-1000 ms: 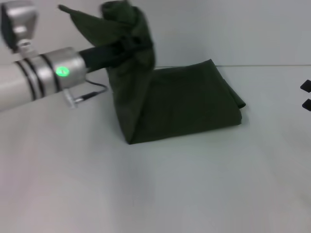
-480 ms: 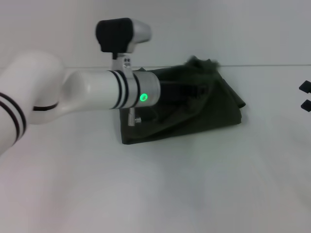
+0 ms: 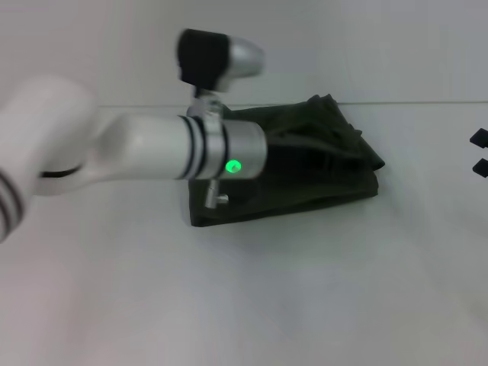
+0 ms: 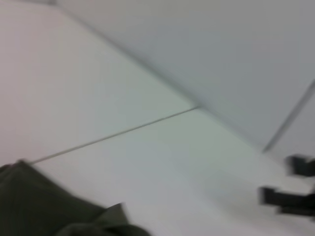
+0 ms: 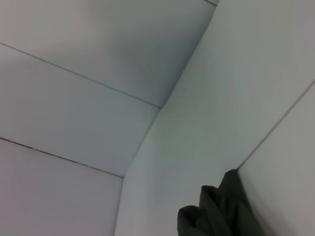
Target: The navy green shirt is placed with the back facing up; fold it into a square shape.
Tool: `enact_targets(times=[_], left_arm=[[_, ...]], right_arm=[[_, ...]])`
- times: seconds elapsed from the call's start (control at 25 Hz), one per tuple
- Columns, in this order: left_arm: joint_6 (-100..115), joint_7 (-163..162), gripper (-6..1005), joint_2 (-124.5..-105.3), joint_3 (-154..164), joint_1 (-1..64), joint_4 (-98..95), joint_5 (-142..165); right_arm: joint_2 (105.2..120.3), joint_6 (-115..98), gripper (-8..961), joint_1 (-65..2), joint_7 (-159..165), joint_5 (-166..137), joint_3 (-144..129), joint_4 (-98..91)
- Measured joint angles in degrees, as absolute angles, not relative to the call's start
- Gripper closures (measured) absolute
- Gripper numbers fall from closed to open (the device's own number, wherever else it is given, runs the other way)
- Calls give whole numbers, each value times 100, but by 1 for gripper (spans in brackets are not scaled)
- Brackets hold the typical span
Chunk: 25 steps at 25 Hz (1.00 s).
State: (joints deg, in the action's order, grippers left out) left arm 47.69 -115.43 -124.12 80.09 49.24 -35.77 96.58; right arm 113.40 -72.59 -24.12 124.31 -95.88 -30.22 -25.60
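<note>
**Inspector:** Where does the shirt lie?

**Assistant:** The shirt (image 3: 320,171) lies on the white table (image 3: 252,305), toward its far edge, a little to the right of the middle in the head view. It is a folded, roughly rectangular bundle, dark olive green. The near edge is fairly straight; the far right corner is rumpled and bunched. No lettering shows.

**Inspector:** And the left arm?

**Assistant:** The left arm (image 3: 152,149) reaches in from the left, across and above the left part of the shirt. Its wrist, with a green light, covers the bundle's left end. The left gripper (image 3: 293,156) is over the cloth, dark against dark fabric.

**Inspector:** Open or closed? Holding anything?

**Assistant:** I cannot tell. The head view does not separate it from the fabric, and the left wrist view shows only a corner of the shirt (image 4: 59,216), the table, the wall and the right gripper's dark tips.

**Inspector:** The right arm?

**Assistant:** The right gripper (image 3: 480,150) shows as two dark tips at the right edge of the head view, well apart from the shirt. They stand separated, with nothing between them. Its wrist camera catches a fold of the shirt (image 5: 221,211) against the wall.
</note>
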Motion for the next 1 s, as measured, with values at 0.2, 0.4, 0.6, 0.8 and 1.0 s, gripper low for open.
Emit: enact_targets(times=[0.2,0.4,0.6,0.8,1.0], left_arm=[[5815,-12527,459,-12380,6811,3787,-4678,9635],[6994,-13115,353,-12040,5192,3486,-4149,9620],[7537,-13304,127,-11400,4697,3415,-3089,9636],[7735,-13285,51,-11303,4460,3054,-3131,9629],[7829,-13240,50,-11350,4287,2868,-3233,9627]], right_arm=[[11284,-7306,178,-2455,12453,-9713,-3041,-2576],[11166,-7405,178,-2670,12468,-10240,-3044,-2658],[10999,-7883,177,-3087,12432,-11011,-3130,-3213],[10987,-8382,177,-3578,12488,-11838,-3595,-4495],[11188,-8231,177,-4304,12418,-13017,-4248,-5335]])
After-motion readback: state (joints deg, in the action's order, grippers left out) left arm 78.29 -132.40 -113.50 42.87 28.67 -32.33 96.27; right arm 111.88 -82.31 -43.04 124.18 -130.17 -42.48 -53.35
